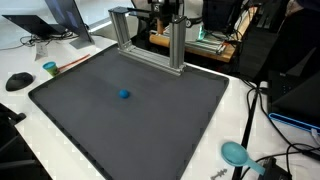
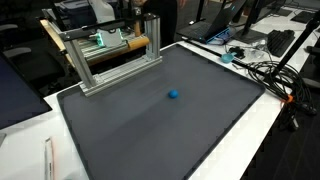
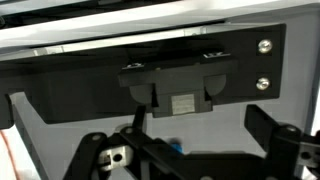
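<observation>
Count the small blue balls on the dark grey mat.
1. The small blue ball lies near the middle of the dark grey mat, apart from the silver metal frame. No other seems hidden.

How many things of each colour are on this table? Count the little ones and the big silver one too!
Blue: small blue thing on the grey mat: 1
Teal: teal things beside the mat: 2
Black: computer mouse: 1
Silver: metal frame: 1
Total: 5
</observation>
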Robot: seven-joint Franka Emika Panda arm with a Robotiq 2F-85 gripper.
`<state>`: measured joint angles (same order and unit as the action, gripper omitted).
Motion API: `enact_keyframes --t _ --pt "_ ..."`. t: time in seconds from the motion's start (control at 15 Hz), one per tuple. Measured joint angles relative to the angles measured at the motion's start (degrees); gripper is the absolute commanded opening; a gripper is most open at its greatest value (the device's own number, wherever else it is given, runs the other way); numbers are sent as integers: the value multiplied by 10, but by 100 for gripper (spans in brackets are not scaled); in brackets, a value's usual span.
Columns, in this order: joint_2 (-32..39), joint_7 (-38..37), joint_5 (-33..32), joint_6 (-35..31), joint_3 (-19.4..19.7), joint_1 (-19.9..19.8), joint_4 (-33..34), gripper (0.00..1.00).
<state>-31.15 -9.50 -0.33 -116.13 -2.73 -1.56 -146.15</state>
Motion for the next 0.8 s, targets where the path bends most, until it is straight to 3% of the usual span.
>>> enact_keyframes --t 0.8 --pt "0 0 -4 -12 0 0 -8 100"
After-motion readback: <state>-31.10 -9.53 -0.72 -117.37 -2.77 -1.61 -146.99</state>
